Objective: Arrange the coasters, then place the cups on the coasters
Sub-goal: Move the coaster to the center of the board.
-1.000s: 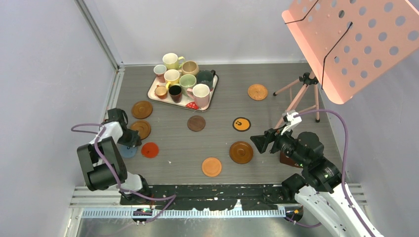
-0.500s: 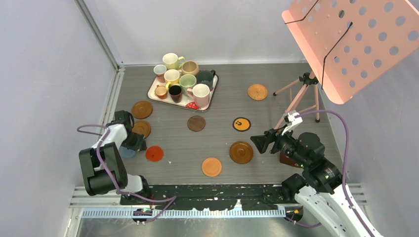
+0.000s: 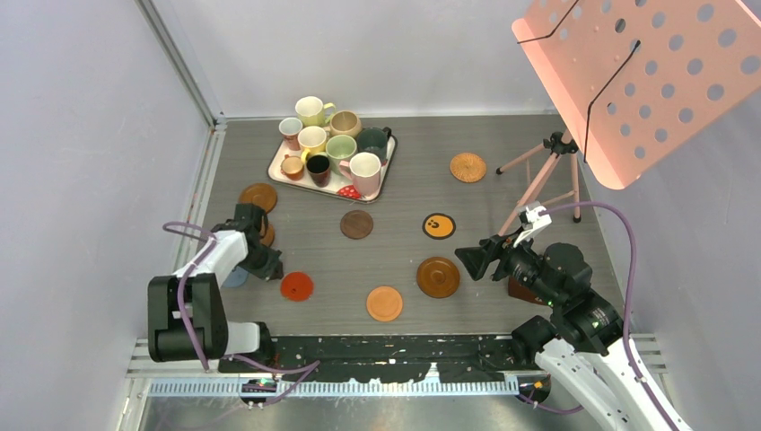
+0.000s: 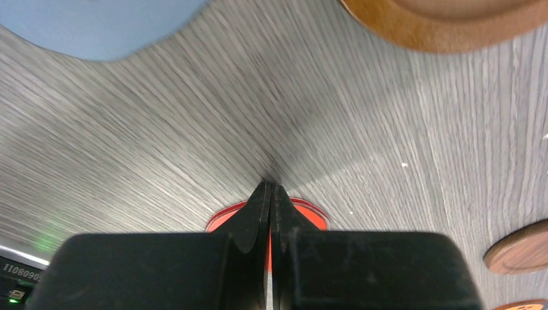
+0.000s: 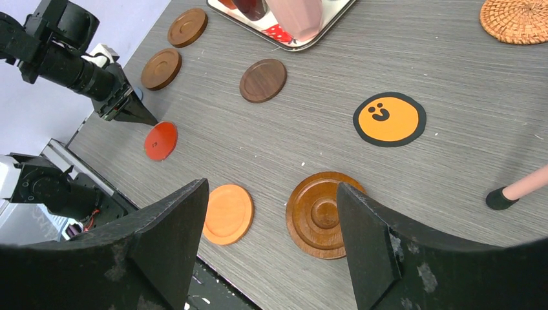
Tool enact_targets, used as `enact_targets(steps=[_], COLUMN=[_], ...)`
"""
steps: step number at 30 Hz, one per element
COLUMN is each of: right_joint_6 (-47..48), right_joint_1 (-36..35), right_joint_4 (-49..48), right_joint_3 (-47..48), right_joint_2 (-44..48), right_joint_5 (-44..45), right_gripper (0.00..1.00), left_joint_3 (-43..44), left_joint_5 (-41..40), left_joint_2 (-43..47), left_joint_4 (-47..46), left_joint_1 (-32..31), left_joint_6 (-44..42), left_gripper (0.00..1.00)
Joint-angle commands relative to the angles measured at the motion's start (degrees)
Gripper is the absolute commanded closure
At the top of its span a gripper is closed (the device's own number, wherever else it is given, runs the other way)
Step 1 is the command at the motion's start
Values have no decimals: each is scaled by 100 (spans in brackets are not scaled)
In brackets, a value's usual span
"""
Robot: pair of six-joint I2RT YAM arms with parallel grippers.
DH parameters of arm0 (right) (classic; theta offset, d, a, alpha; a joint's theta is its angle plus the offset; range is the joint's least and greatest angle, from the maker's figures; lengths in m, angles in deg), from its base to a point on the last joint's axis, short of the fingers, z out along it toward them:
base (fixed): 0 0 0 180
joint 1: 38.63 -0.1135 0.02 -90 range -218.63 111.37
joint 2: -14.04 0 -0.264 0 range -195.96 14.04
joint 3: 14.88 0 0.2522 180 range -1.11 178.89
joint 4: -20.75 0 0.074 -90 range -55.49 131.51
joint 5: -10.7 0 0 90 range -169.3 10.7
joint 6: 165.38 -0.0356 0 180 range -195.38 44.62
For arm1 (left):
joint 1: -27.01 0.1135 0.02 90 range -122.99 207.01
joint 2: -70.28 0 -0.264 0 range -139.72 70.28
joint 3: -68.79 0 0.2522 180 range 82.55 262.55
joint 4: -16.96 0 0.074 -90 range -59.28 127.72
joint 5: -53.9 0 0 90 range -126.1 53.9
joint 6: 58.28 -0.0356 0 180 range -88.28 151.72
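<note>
Red coaster (image 3: 297,286) lies flat near the surface's (image 3: 395,242) near-left corner, just rightward of the left tool (image 3: 274,271), tips pressed together on nothing; the right tool (image 3: 471,258), fingers apart, hangs well away.

Left wrist view:
- You get only a slice of the blue coaster (image 4: 97,26), cut by the top edge at upper left.
- The brown wooden coaster (image 4: 452,19) at upper right is cut the same way.
- The red coaster (image 4: 307,210), bottom centre, sits mostly behind the left gripper (image 4: 269,188).
- The table grain is smeared around it.

Right wrist view:
- The tray (image 5: 316,30), pink cup (image 5: 294,13) and wicker coaster (image 5: 517,19) run off the top edge.

Top view:
- The left arm (image 3: 224,251) covers most of the blue and brown coasters.
- You cannot identify the dark object (image 3: 516,289) under the right arm (image 3: 556,278), lower right.
</note>
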Motion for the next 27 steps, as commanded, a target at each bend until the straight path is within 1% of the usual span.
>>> enact_targets(steps=[1, 3, 7, 9, 11, 15, 16, 17, 19, 20, 21, 23, 27], right_joint_6=[-14, 12, 80, 80, 67, 109, 118, 141, 154, 155, 155, 127, 49], right_joint_1=[-17, -17, -18, -19, -17, -17, -17, -17, -17, -19, -18, -17, -20], right_joint_4=[-72, -30, 57, 49, 20, -1, 7, 4, -13, -29, -36, -118, -285], right_joint_3=[92, 135, 196, 184, 162, 178, 184, 183, 193, 203, 206, 190, 82], right_joint_2=[22, 14, 20, 25, 23, 3, 3, 4, -10, -24, -37, -27, 3], right_joint_5=[-61, -61, -26, -27, -49, -76, -60, -40, -28, -25, -19, -15, -65], right_gripper=[21, 21, 21, 21, 21, 21, 21, 21, 21, 21, 21, 21, 21], left_joint_3=[37, 30, 43, 11, 113, 736, 970, 1129, 1324, 1374, 1400, 1393, 1334], left_joint_5=[-20, 72, 70, 37, -167, -535, -670, -804, -818, -797, -791, -854, -979], left_joint_2=[-4, -54, 38, 239, 465, 781, 815, 829, 850, 863, 888, 905, 726], left_joint_4=[114, 79, 222, 248, 336, 512, 578, 665, 722, 718, 689, 539, 253], left_joint_1=[-404, -650, -845, -849, -824, -538, -398, -200, 167, 358, 557, 887, 1578], left_joint_6=[322, 405, 452, 498, 514, 131, 24, -66, -187, -223, -260, -314, -299], left_gripper=[100, 100, 100, 100, 100, 99, 93, 82, 55, 47, 42, 38, 36])
